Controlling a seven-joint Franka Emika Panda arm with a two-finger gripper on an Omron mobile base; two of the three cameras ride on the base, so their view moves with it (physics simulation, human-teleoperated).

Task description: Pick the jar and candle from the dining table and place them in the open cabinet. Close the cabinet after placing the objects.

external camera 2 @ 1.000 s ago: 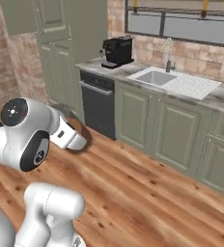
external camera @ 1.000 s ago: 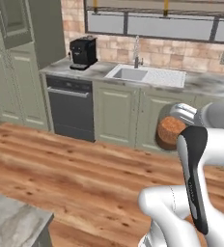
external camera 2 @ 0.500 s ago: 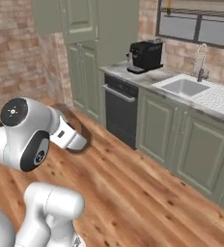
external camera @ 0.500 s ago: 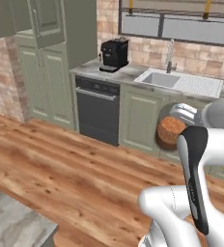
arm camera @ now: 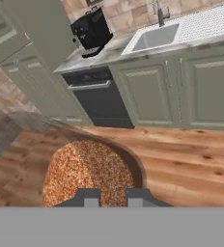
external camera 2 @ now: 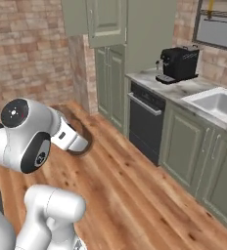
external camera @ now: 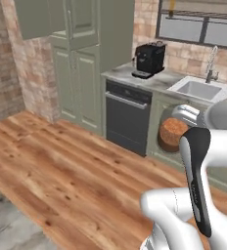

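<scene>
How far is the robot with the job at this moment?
Done: the jar is picked up; the gripper is shut on it and carries it above the wood floor, on its side. In hand: bringing it toward the tall green cabinet. Left: placing the jar inside, fetching the candle, then closing the cabinet. A corner of the dining table shows at the near left.

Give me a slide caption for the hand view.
Gripper carrying the jar toward kitchen units, coffee machine and sink ahead.

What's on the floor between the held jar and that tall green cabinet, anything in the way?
Bare wood floor between the jar, held in the shut gripper, and the cabinet; the left base view shows it. The black dishwasher stands beside the cabinet.
</scene>
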